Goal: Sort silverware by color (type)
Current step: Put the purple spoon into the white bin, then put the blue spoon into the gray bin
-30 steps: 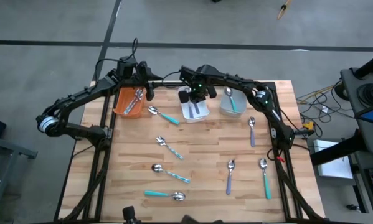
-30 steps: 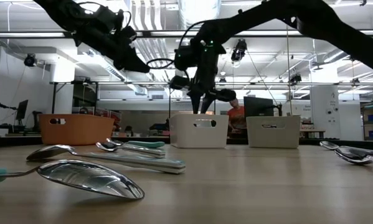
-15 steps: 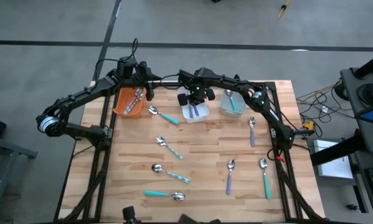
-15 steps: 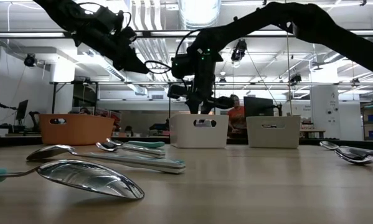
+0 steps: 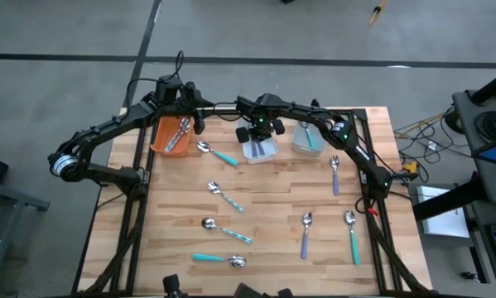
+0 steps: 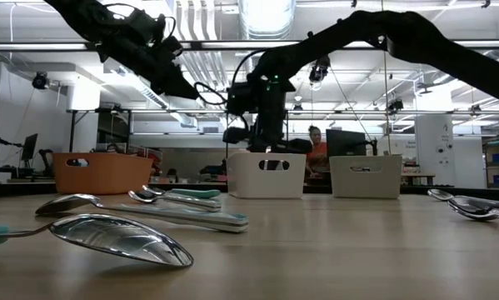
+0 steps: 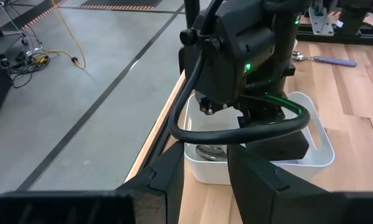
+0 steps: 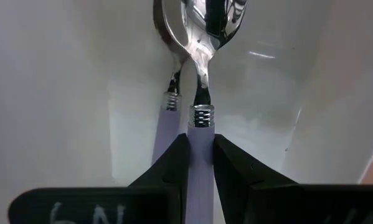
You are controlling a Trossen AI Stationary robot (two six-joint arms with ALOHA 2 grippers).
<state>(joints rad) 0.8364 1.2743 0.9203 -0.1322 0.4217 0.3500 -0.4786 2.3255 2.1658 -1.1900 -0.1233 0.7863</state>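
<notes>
My right gripper [image 5: 258, 132] is down in the white bin [image 5: 261, 157], shut on a purple-handled spoon [image 8: 202, 68]. A second purple spoon [image 8: 167, 93] lies on the bin's floor beside it. My left gripper [image 5: 198, 121] hangs open above the table between the orange bin [image 5: 170, 136] and the white bin, with nothing between its fingers [image 7: 164, 180]. Loose silverware lies flat on the table: a teal spoon [image 5: 218, 153], two striped spoons [image 5: 225, 197] [image 5: 228, 231], another teal spoon [image 5: 219, 259], purple ones [image 5: 305, 233] [image 5: 334, 174] and a teal one [image 5: 352, 237]. My right gripper pinches the spoon's purple handle [image 8: 200, 127] between its two fingers [image 8: 174, 163], just behind the metal collar. The fingers come from above, pointing steeply down, and lie across the handle. The spoon is held about level inside the white bin; whether its bowl touches the floor I cannot tell.
A grey bin [image 5: 310, 137] with a teal piece in it stands to the right of the white bin. The orange bin holds some silverware. The three bins line the table's far edge. A person [image 6: 317, 150] shows in the room beyond.
My right gripper has sunk with the purple spoon, from above the white bin's rim down into the bin, moving slightly toward the near edge. It has stayed shut on the handle.
</notes>
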